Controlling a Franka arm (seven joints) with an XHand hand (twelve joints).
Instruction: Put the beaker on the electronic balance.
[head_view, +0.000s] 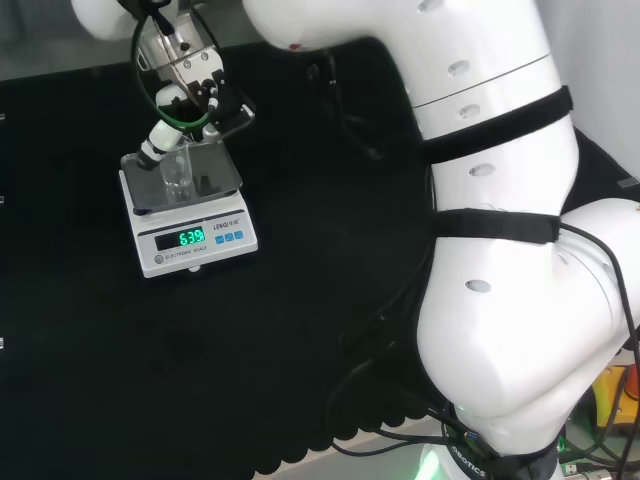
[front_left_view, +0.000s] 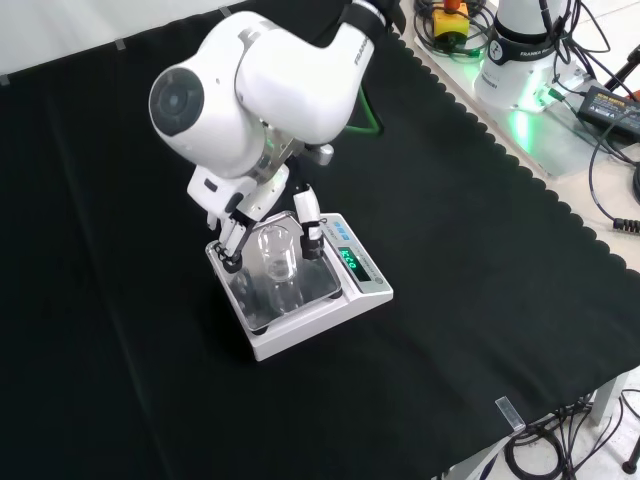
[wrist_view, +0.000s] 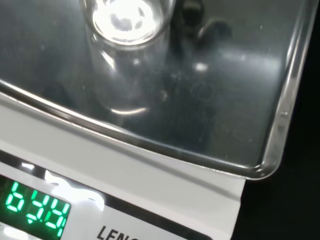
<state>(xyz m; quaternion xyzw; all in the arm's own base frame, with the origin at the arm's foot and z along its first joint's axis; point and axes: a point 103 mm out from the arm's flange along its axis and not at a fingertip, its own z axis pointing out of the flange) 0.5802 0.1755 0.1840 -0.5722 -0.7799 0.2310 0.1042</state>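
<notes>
**Beaker on the pan, hand not yet clear**

Front view puts the beaker (front_left_view: 279, 262) upright on the steel pan of the balance (front_left_view: 350, 300), well inside the pan's rim. The hand (front_left_view: 262, 205) sits over it, with fingers (front_left_view: 312, 222) reaching down on either side of the glass. They look spread and fairly straight rather than curled round the beaker, though whether any pad touches the glass I cannot tell.

Head view agrees: beaker (head_view: 178, 172) standing on the balance (head_view: 190, 215), hand (head_view: 185, 95) just above and beside it, the display lit green.

Wrist view looks down past the beaker (wrist_view: 125, 45) onto the pan of the balance (wrist_view: 210, 125); its base appears to rest flat on the metal.

By my reading the placing is done and the release is in hand. The next move calls for the fingers to stay apart and the hand to rise straight up, since any sideways drift could tip or slide the light glass.
</notes>
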